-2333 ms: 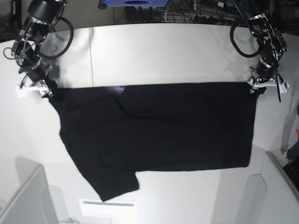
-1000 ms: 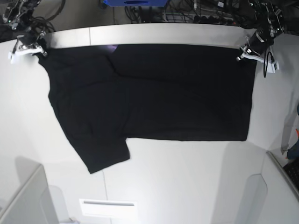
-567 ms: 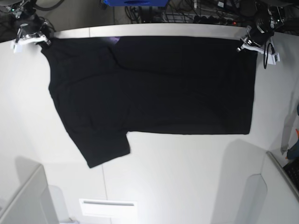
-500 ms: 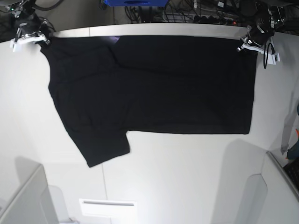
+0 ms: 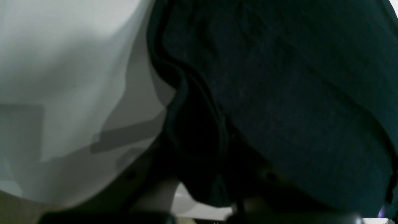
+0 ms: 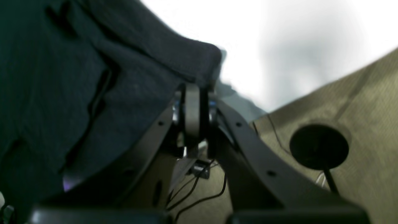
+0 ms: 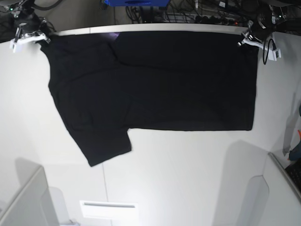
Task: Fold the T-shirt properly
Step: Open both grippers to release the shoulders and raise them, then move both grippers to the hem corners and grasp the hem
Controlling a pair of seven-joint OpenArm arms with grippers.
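1. Looks like a robotics lab or test bench, not anyone's home. The whole work surface is a big plain white table [image 7: 188,179] made of flat panels with visible seams.

2. Behind the far edge of the table there's a messy tangle of black cables [image 7: 197,16], plus something blue [image 7: 136,3] poking in at the top. Typical lab wiring.

3. The right wrist view shows an olive-tan carpeted floor [image 6: 367,102] below the table edge, with loose wires [image 6: 199,189] trailing over it and a round black base on a thin stem [image 6: 318,146].

4. Grey panels [image 7: 23,202] stand at the near corners.
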